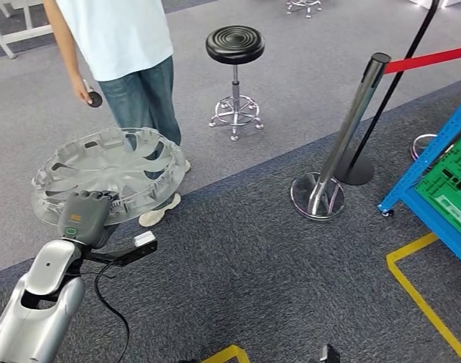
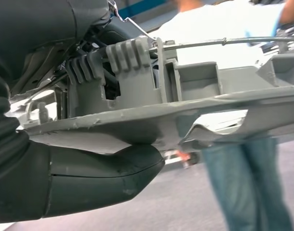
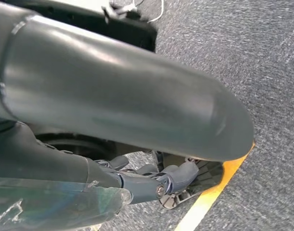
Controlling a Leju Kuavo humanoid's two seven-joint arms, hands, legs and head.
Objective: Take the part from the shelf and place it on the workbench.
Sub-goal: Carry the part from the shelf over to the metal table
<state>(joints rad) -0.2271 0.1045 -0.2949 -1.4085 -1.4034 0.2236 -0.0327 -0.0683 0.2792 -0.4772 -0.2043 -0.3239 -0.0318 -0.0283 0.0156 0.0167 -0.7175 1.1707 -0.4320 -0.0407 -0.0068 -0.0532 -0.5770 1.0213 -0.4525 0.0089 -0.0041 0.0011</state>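
The part is a silver-grey wheel cover, held nearly flat above the carpet at the left of the head view. My left hand grips its near rim from below. In the left wrist view the rim crosses the picture edge-on, with my thumb pressed under it. My right hand hangs over the carpet; its dark fingers are loosely bent and hold nothing.
A person in a white shirt and jeans stands just beyond the wheel cover. A black stool is further back. A tilted metal post with a red belt and a blue shelf holding a green crate stand at the right. Yellow tape marks the floor.
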